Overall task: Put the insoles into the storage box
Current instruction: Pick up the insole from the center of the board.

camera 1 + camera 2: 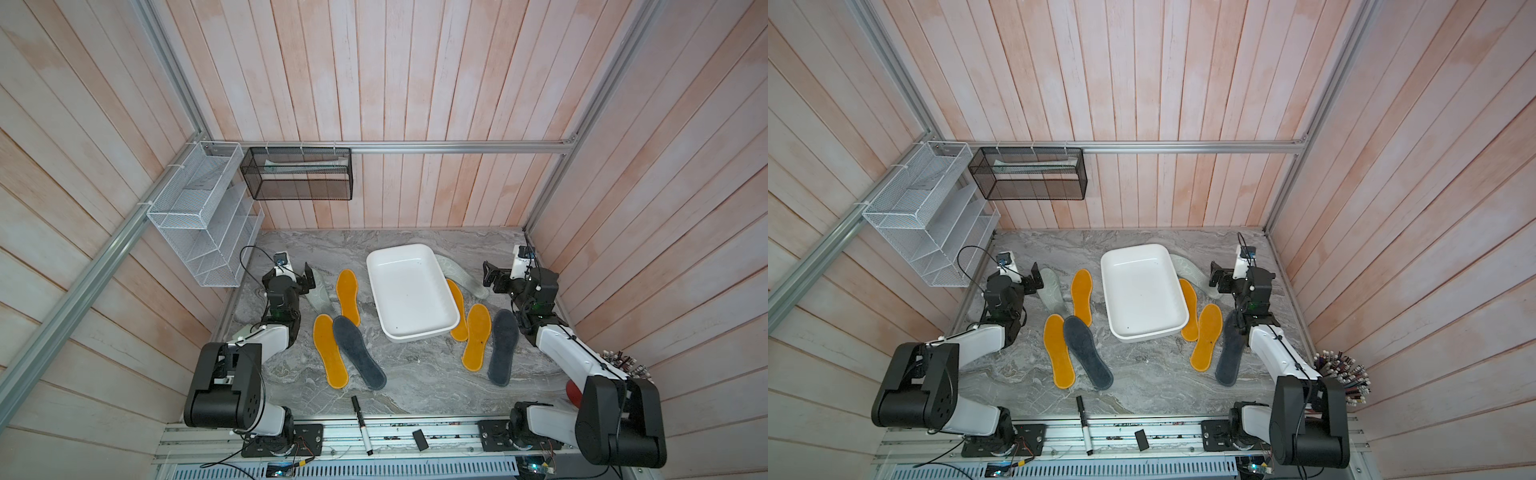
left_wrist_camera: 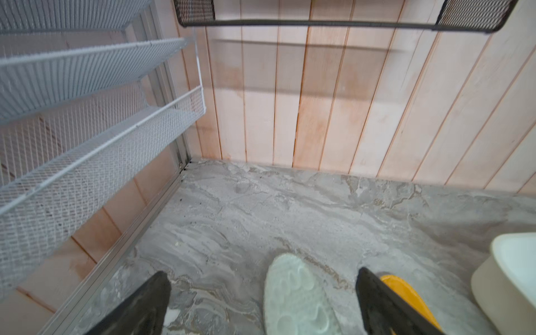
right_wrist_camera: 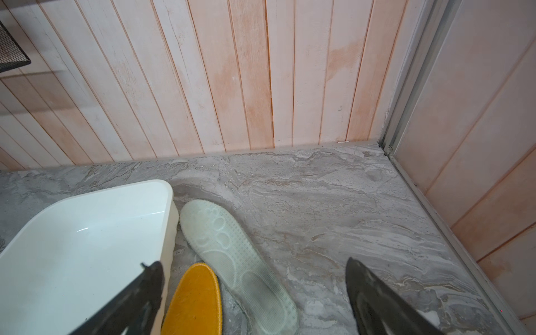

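The white storage box (image 1: 409,291) (image 1: 1142,291) stands empty mid-table. Left of it lie a pale insole (image 1: 322,297), two yellow insoles (image 1: 348,296) (image 1: 330,351) and a dark grey one (image 1: 358,351). Right of it lie a pale one (image 1: 461,276), two yellow (image 1: 457,309) (image 1: 477,336) and a dark grey (image 1: 502,347). My left gripper (image 1: 307,280) (image 2: 262,274) hovers open over the left pale insole's (image 2: 295,298) far end. My right gripper (image 1: 490,276) (image 3: 254,263) hangs open above the right pale insole (image 3: 232,252), beside the box (image 3: 87,240). Both hold nothing.
A white wire-mesh rack (image 1: 203,220) and a black mesh basket (image 1: 297,174) hang on the walls at the far left. A black marker (image 1: 361,424) and a small black block (image 1: 420,439) lie at the front rail. Wooden walls close three sides.
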`<state>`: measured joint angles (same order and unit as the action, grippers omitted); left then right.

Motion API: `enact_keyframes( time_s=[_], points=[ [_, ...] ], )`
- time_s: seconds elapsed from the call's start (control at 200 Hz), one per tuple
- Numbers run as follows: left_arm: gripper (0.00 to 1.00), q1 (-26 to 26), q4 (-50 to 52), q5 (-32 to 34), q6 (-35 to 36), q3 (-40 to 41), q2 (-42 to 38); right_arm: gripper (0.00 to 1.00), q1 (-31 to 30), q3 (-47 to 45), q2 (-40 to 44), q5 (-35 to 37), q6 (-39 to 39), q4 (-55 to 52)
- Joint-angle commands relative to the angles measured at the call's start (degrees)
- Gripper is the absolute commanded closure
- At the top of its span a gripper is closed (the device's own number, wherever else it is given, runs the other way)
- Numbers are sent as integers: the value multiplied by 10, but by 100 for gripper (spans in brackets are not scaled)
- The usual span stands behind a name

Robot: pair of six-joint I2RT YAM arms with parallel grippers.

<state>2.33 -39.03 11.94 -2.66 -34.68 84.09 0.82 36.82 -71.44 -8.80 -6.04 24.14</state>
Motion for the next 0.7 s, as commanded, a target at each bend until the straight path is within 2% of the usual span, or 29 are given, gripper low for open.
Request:
enact_keyframes(
  time_s=[0.0,0.15,0.29,0.435,0.53,0.695],
  points=[
    [0,5,137,16,-57,-33,-16,1,-12,31,8,-12,-5,-58],
    [0,12,319,26,-124,-135,-5,2,-24,80,-6,-23,-2,-126],
    [0,13,464,6,-157,-237,42,1,-43,135,-23,-29,4,-188],
    [0,13,600,-38,-243,-331,106,2,-55,189,-42,-28,1,-230],
    [0,14,669,-81,-294,-371,147,2,-66,212,-56,-29,1,-245],
    [0,13,730,-138,-330,-404,196,2,-88,224,-69,-32,5,-254]
  ],
)
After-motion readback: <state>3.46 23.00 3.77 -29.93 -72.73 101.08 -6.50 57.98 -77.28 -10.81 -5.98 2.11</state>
